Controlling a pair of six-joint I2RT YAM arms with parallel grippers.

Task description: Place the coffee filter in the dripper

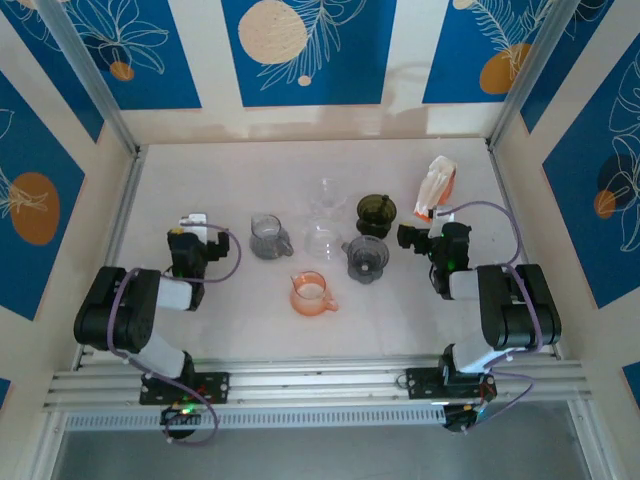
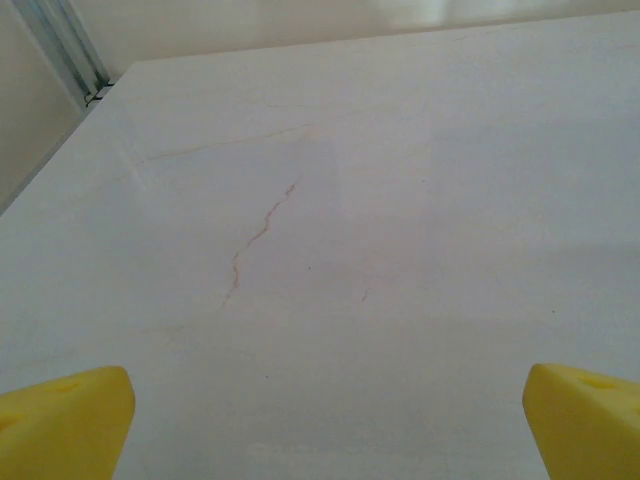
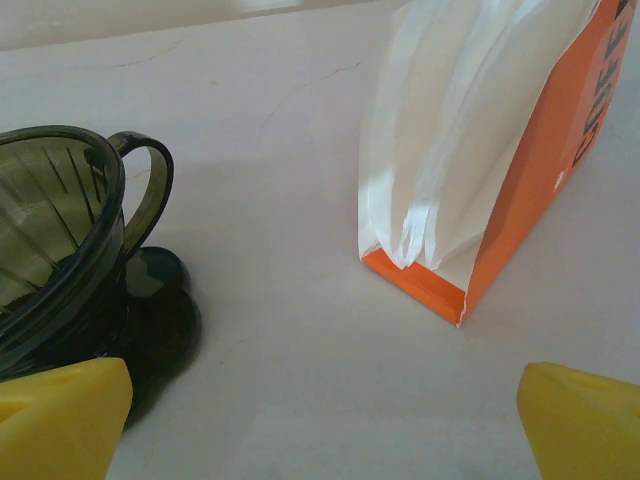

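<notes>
Wide open and empty, the right gripper (image 3: 322, 435) is facing the filter pack (image 3: 480, 160) at upper right, probably to pick one out.

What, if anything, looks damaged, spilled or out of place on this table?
A thin reddish wavy line crosses the white table in the left wrist view, like a crack or stain. Nothing looks spilled or toppled.

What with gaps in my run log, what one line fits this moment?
left end effector: open, over white table | right end effector: open, facing orange box of white paper filters | dark green plastic dripper: empty
</notes>
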